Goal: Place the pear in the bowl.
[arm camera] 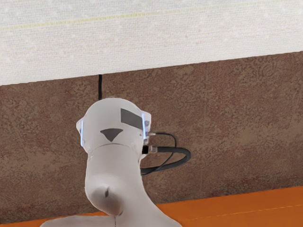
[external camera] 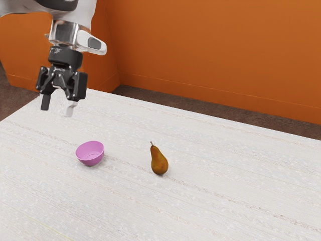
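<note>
Wht tbl (external camera: 225,196) w/ upright pink bowl (external camera: 90,161) & brn pear (external camera: 159,163) on top, the 2 apart.

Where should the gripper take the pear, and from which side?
From above, I'd say: bring the open gripper down over the pear and close across its thick, rounded body. It is longer than wide, and its neck tapers to a thin stem, likely a poor hold.

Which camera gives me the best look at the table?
The exterior view: it shows a broad stretch of the table, with the bowl and pear on it. The wrist view shows a strip along one edge.
</note>
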`<state>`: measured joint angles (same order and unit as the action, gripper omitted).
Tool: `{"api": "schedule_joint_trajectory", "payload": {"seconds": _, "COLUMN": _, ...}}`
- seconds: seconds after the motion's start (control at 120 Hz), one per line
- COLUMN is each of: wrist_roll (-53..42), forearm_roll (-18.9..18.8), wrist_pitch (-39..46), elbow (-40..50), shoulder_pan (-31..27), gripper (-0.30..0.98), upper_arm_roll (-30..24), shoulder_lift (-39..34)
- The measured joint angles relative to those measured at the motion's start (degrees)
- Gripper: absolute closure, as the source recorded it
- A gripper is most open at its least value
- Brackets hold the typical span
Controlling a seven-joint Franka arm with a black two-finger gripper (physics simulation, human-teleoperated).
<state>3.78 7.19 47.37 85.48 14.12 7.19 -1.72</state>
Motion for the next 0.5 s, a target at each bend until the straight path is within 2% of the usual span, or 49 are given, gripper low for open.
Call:
{"api": "schedule_joint_trajectory", "payload": {"seconds": 0.092, "wrist_roll": 0.23, "forearm_roll": -5.14, "wrist_pitch": 11.09, "elbow": 0.89, "shoulder_pan": 3.61, "gripper": 0.00, "upper_arm_roll": -0.59, "shoulder_lift": -1.61}}
{"api": "schedule_joint_trajectory", "payload": {"seconds": 0.183, "wrist_roll": 0.35, "forearm_roll": -8.25, "wrist_pitch": 17.11, "elbow": 0.41, "shoulder_pan": 4.99, "gripper": 0.00, "upper_arm_roll": -1.30, "shoulder_lift": -1.20}}
{"api": "schedule_joint_trajectory", "payload": {"seconds": 0.267, "wrist_roll": 0.16, "forearm_roll": -9.90, "wrist_pitch": 22.75, "elbow": 1.26, "shoulder_pan": 4.42, "gripper": 0.00, "upper_arm_roll": -1.98, "shoulder_lift": 3.31}}
{"api": "schedule_joint_trajectory", "payload": {"seconds": 0.408, "wrist_roll": -4.71, "forearm_roll": -11.43, "wrist_pitch": 35.31, "elbow": 12.78, "shoulder_pan": 2.82, "gripper": 0.00, "upper_arm_roll": -3.95, "shoulder_lift": 6.28}}
{"api": "schedule_joint_trajectory", "payload": {"seconds": 0.5, "wrist_roll": -9.46, "forearm_roll": -12.58, "wrist_pitch": 42.94, "elbow": 16.26, "shoulder_pan": 2.27, "gripper": 0.00, "upper_arm_roll": -4.70, "shoulder_lift": 9.56}}
